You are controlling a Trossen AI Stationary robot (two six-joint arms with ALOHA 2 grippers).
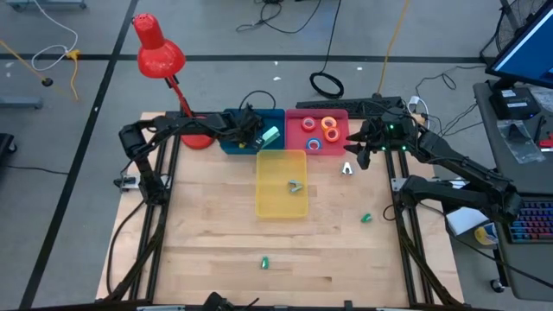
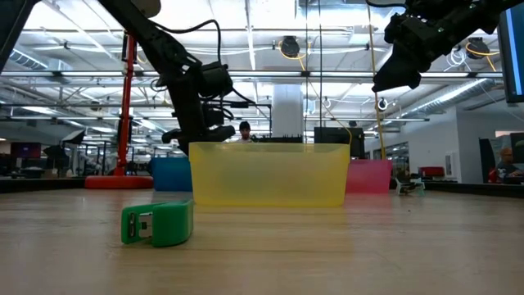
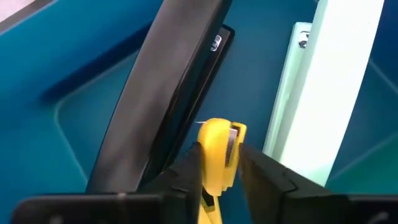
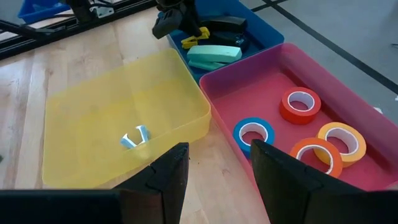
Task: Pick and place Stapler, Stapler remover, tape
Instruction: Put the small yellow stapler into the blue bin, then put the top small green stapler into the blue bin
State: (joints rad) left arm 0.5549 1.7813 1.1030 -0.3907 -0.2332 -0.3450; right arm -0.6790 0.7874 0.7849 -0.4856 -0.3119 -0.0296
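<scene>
My left gripper (image 3: 219,165) reaches down into the blue bin (image 1: 226,145) at the table's far side, shut on a small yellow stapler (image 3: 217,152). A black stapler (image 3: 168,93) and a mint-green stapler (image 3: 323,93) lie on the bin's floor. Tape rolls in red (image 4: 300,104), blue (image 4: 254,132) and orange (image 4: 314,152) lie flat in the pink bin (image 4: 273,68). A stapler remover (image 4: 135,138) lies in the yellow bin (image 4: 74,112). My right gripper (image 4: 217,152) hangs open in the air above the table, right of the pink bin, with nothing between its fingers. My left gripper has the yellow stapler's two sides (image 3: 208,162) pinched between its two fingers, which slant down into the blue bin from the table's left. The stapler stands out past the fingertips between the black and the mint-green stapler. Whether it touches the bin's floor is hidden.
A second stapler remover (image 1: 346,168) lies on the table right of the yellow bin. Two small green staplers lie on the wood, one near the front edge (image 1: 265,261), one toward the right (image 1: 365,218). A red desk lamp (image 1: 160,53) stands at the far left corner.
</scene>
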